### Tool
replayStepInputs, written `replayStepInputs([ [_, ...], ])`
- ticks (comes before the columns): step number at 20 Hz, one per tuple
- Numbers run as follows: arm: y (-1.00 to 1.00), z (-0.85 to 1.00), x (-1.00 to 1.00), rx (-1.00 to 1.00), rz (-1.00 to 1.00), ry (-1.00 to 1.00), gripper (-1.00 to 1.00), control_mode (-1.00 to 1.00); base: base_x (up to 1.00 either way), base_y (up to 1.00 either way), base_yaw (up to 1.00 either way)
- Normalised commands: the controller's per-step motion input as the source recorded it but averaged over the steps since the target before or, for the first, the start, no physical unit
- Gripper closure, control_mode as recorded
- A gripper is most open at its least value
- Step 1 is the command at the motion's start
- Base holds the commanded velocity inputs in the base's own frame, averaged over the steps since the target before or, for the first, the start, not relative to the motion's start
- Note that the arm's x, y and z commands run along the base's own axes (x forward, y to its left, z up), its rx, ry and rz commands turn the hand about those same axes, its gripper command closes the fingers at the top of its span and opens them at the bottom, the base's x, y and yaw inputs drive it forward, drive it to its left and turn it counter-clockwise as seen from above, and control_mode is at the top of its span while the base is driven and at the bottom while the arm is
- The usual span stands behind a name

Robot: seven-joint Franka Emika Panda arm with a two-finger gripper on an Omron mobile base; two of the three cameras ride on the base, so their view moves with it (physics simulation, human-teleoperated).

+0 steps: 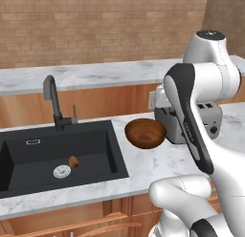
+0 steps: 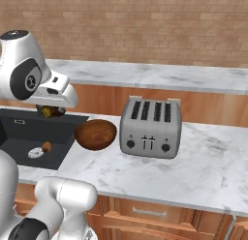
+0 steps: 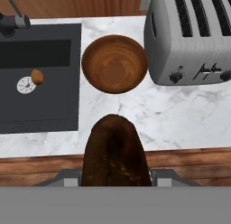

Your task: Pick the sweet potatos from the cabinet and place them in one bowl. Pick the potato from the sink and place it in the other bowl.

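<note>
My gripper is shut on a dark olive-brown sweet potato, which fills the lower middle of the hand view. In the right base view the gripper hangs above the counter edge beside the sink, still holding the sweet potato. The reddish-brown bowl sits empty on the marble, ahead of the gripper and below it, between sink and toaster. The orange-brown potato lies in the black sink by the silver drain. The cabinet and the other bowl are out of view.
A silver four-slot toaster stands just right of the bowl. The dark faucet rises behind the sink. Marble counter stretches to the right of the toaster, and a brick wall runs behind.
</note>
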Motion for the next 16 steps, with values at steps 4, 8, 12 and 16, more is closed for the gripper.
replayStepInputs([
  [4,0.0,0.0,0.0,0.0,0.0,0.0,1.0,1.0,0.0,0.0,0.0],
  [8,0.0,0.0,0.0,0.0,0.0,0.0,1.0,1.0,0.0,0.0,0.0],
  [12,0.0,0.0,0.0,0.0,0.0,0.0,1.0,1.0,0.0,0.0,0.0],
  [16,0.0,0.0,0.04,0.0,0.0,0.0,1.0,-1.0,0.0,0.0,0.0],
])
